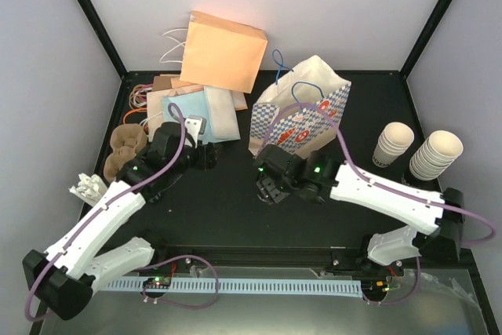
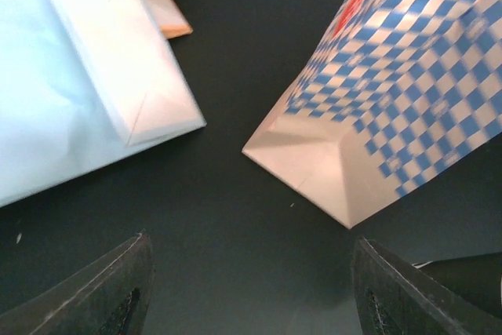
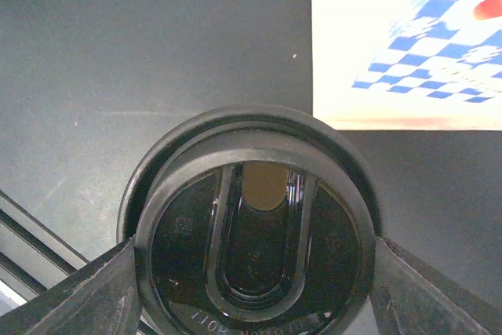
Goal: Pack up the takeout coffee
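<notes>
My right gripper (image 3: 252, 284) is shut on a round black lidded cup (image 3: 255, 194), the takeout coffee. I see only its lid from above, with a sip hole and raised lettering. The cup's paper body is hidden under the lid. In the top view the right gripper (image 1: 268, 186) hovers over the dark table, just in front of the blue-checked paper bag (image 1: 302, 119). The bag's folded bottom (image 2: 314, 162) faces the arms, and the bag also shows in the right wrist view (image 3: 408, 45). My left gripper (image 1: 205, 154) is open and empty, its fingers (image 2: 102, 292) wide apart over bare table.
Two stacks of cream paper cups (image 1: 392, 144) (image 1: 435, 154) stand at the right. Flat paper bags lie at the back left, one orange (image 1: 227, 51) and one light blue (image 2: 55, 92). A brown pulp carrier (image 1: 125, 147) and a small white item (image 1: 88, 188) sit at the left edge.
</notes>
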### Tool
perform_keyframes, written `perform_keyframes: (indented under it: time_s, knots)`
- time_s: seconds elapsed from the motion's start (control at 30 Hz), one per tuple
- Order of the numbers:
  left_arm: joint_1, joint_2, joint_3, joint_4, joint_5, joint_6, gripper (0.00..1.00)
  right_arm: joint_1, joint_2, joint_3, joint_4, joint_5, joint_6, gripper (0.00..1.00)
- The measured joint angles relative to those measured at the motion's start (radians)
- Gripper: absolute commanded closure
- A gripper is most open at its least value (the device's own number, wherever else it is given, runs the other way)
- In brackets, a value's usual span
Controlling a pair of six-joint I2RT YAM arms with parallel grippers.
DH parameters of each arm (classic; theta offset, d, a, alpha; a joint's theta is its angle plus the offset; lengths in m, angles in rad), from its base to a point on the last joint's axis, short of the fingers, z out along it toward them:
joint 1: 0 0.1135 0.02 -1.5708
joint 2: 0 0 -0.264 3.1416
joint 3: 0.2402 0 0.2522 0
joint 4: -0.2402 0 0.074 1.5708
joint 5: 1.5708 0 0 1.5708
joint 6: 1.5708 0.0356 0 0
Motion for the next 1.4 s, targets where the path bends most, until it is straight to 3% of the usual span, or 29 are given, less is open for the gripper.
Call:
perform_keyframes:
  time_s: [0.3, 0.63, 0.83, 1.1, 1.27, 1.4]
  knots:
    - [0.0, 0.219, 0.249, 0.089, 0.131, 0.018, 0.22, -0.06, -0.146, 0.062, -0.111, 0.056, -0.022, 0.25]
    - [0.0, 0.696, 0.851, -0.062, 0.221, 0.216, 0.25, -0.192, -0.323, 0.142, -0.284, 0.119, -0.038, 0.27]
    - [-0.003, 0.856, 1.072, -0.151, 0.234, 0.26, 0.26, -0.334, -0.31, 0.27, -0.346, 0.164, -0.069, 0.32]
    - [-0.041, 1.009, 1.213, -0.263, 0.275, 0.342, 0.31, -0.424, -0.212, 0.503, -0.37, 0.316, -0.087, 0.32]
    - [-0.055, 1.064, 1.229, -0.306, 0.255, 0.369, 0.45, -0.47, -0.109, 0.652, -0.366, 0.405, -0.104, 0.32]
    - [-0.055, 1.091, 1.275, -0.344, 0.241, 0.397, 0.82, -0.494, -0.008, 0.798, -0.347, 0.442, -0.132, 0.31]
